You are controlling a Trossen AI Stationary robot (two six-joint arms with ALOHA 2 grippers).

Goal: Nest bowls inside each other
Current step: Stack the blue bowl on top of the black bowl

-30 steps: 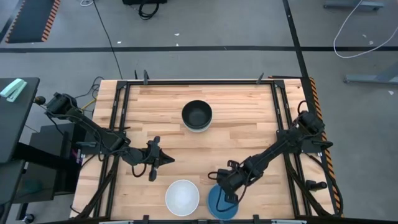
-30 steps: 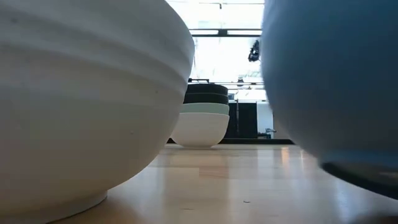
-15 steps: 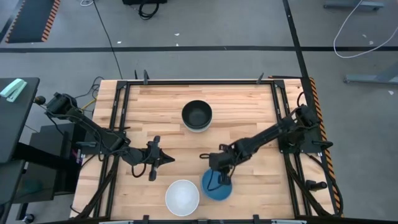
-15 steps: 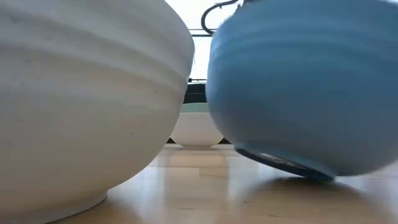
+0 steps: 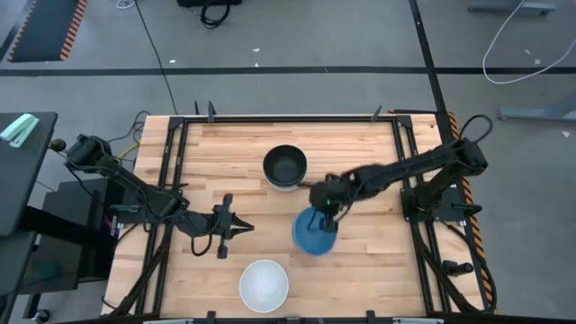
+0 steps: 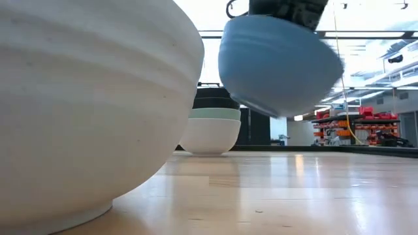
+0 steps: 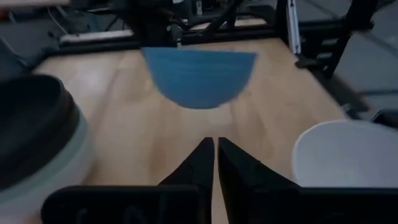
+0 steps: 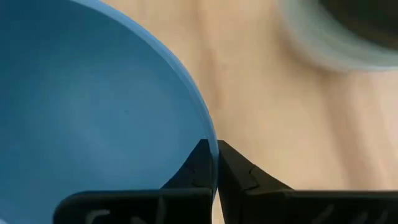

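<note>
You carry the blue bowl (image 5: 314, 234), rim pinched by the right gripper (image 5: 326, 209); next, lower it into the stack (image 5: 284, 167) at 11 o'clock. Left gripper (image 5: 239, 229) waits, jaws together.

The high camera looks straight down on the whole worktop (image 5: 360, 270), the low one sits level beside the white bowl (image 6: 85, 111), both wrist cameras look close past their arms' fingers, and all share the blue bowl (image 5: 314, 232).

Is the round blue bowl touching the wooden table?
Apart. In the low view the round blue bowl hangs from the right gripper, with open space between its underside and the wooden table.
</note>
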